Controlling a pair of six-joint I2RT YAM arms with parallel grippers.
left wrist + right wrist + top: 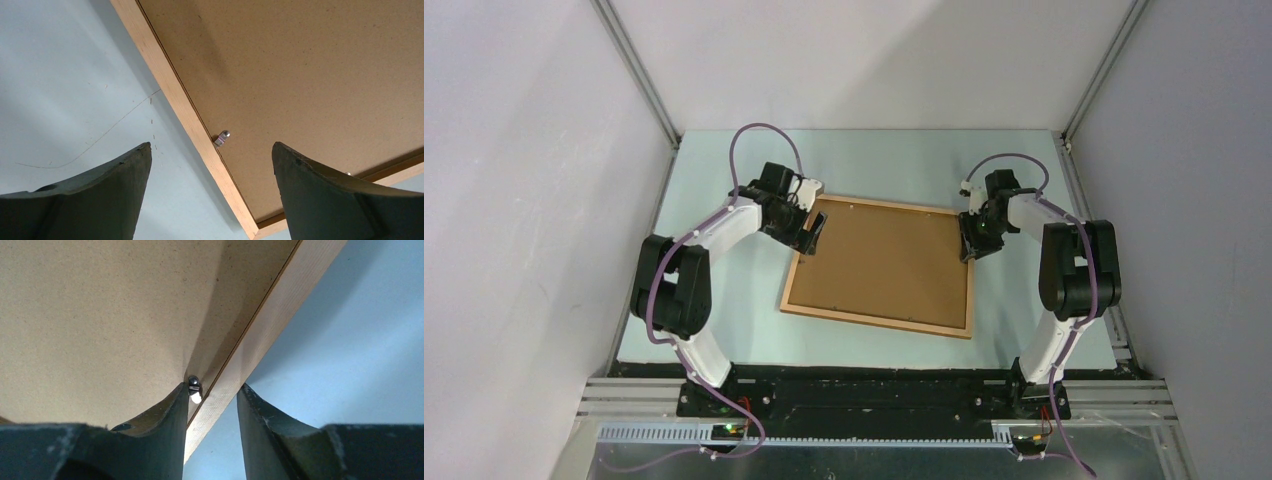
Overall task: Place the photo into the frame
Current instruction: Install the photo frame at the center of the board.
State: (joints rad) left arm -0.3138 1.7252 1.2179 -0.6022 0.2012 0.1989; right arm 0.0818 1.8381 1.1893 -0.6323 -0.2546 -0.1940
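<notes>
The left gripper (812,236) hangs with jaws spread wide across the left rail of the frame (874,322), about midway along it. One finger is over the table (724,310), the other over the backing board (884,262). The right gripper (970,240) straddles the right rail near the far corner, its jaws set close on either side; whether they pinch the wood I cannot tell. The frame lies flat on the table between the two arms, back up, and the brown backing board fills it. A small metal tab (194,385) touches the right gripper's inner finger.
</notes>
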